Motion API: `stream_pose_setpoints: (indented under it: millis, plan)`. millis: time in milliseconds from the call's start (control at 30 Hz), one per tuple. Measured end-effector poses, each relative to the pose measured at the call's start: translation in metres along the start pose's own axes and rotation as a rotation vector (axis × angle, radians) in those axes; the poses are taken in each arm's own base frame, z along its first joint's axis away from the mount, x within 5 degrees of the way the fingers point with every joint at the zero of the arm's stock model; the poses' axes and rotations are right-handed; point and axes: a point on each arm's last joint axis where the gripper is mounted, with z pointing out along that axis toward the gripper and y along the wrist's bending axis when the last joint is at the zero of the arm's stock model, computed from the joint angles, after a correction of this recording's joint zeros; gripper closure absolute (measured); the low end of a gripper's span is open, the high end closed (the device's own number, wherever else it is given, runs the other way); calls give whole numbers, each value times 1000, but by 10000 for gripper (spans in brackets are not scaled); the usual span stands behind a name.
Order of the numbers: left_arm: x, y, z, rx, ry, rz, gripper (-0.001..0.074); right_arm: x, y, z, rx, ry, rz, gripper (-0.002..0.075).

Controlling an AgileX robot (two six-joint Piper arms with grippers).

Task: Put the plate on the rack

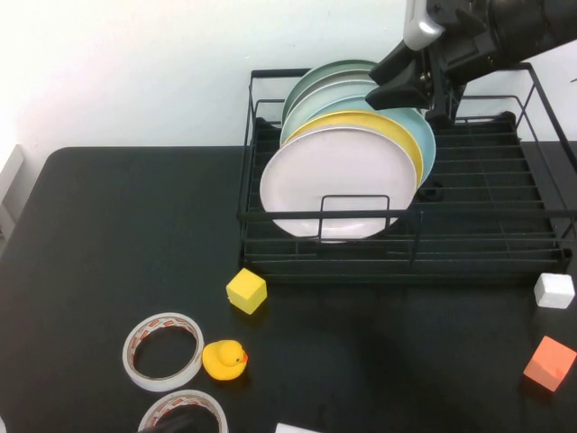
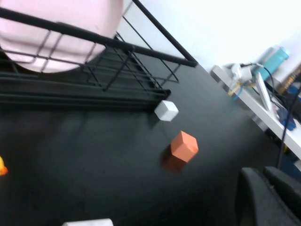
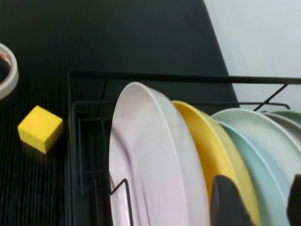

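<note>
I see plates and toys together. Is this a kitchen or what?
Probably a robot test lab, not a kitchen. The rack with the plate sits on a black table beside a rubber duck; a cluttered desk stands nearby. The right pincer hovers above the plates; the left pincer is unseen.

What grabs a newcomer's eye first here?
The row of plates standing upright in the black wire dish rack, the big pale pink-white plate in front of a yellow plate. The right gripper, open, hovers above the row; the left gripper is out of view.
</note>
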Motion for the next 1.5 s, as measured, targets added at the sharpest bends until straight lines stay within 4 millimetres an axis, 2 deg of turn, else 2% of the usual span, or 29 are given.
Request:
stream_pose_setpoints:
  millis: [100,200,267,333,400,467,600,733,833,933,1133,1300,1500]
  plan:
    - [1,-1,0,12,15,-3,736,-1,0,0,-1,-13,7,419]
    - [2,-2,0,21,27,-3,736,-3,0,-1,1,-23,30,419]
    - [3,-2,0,24,30,3,736,-9,1,-7,11,-30,62,447]
    - [3,-2,0,25,31,13,736,-17,2,-17,26,-38,126,507]
    - [3,-2,0,24,29,27,736,-30,7,-32,28,-45,178,608]
    - [1,-1,0,13,16,54,736,-42,14,-49,7,-43,201,675]
    - [-2,1,0,-14,-16,98,736,-71,38,-87,-64,-48,195,712]
    - [-2,2,0,-20,-23,113,736,-87,60,-116,-64,-63,221,717]
    - [-1,1,0,-13,-15,113,736,-93,87,-138,-63,-66,228,717]
    - [-1,0,0,-6,-6,113,736,-91,119,-156,-19,-75,254,717]
    - [0,0,0,-3,-4,115,736,-88,190,-205,234,-204,265,717]
    - [0,0,0,-3,-4,115,736,-64,256,-225,359,-307,293,717]
    - [0,0,0,-3,-4,116,736,-32,324,-243,521,-419,257,717]
